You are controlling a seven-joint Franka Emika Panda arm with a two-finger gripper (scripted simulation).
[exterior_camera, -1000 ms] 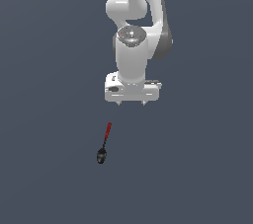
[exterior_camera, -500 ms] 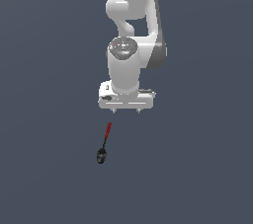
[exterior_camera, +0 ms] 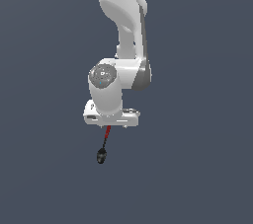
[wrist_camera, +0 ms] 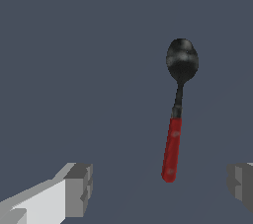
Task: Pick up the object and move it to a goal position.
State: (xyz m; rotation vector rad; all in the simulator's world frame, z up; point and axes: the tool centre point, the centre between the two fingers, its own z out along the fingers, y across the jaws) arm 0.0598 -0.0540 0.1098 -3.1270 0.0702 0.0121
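The object is a small spoon [exterior_camera: 103,149] with a dark oval bowl, thin neck and red handle, lying flat on the grey surface. In the exterior view my gripper [exterior_camera: 111,123] hangs over the spoon's red handle end and hides part of it. The wrist view shows the whole spoon [wrist_camera: 175,119] between my two fingertips [wrist_camera: 79,189], which stand wide apart. The gripper [wrist_camera: 160,186] is open and holds nothing; the handle's end lies near the middle of the gap.
A plain dark grey floor [exterior_camera: 197,168] surrounds the spoon on all sides. The white arm [exterior_camera: 123,30] rises above the gripper.
The gripper has come down and shifted toward the exterior view's left, now over the spoon's handle. The spoon has not moved.
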